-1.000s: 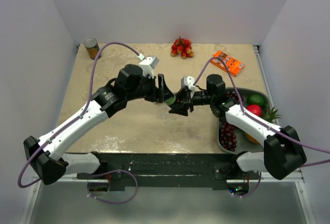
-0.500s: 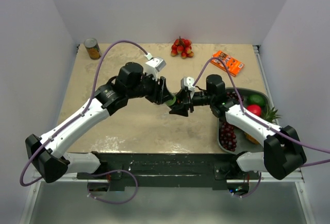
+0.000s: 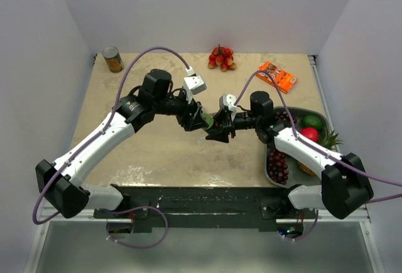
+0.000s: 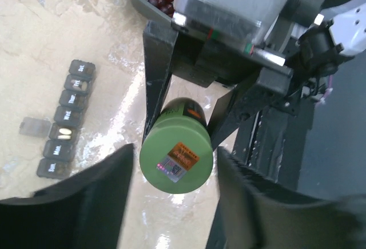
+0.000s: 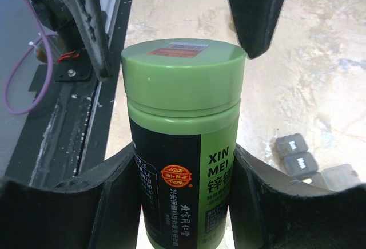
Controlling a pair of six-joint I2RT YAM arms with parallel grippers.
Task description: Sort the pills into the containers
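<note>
As both arms meet above the bench [image 3: 163, 154], the right hand [image 5: 183, 169] and left hand [image 4: 176, 160] face each other, with the containers [image 4: 66, 120] lying at the bottle's 9 o'clock in the left wrist view. Right clamps the green bottle [image 5: 189, 123]; left straddles its cap [image 5: 182, 68], a sliver apart. A skewed twist may wrench the bottle free, or scatter pills wide of the strip.

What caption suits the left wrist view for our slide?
The right gripper holds the bottle while the left gripper flanks its cap; containers lie alongside, one open.
</note>
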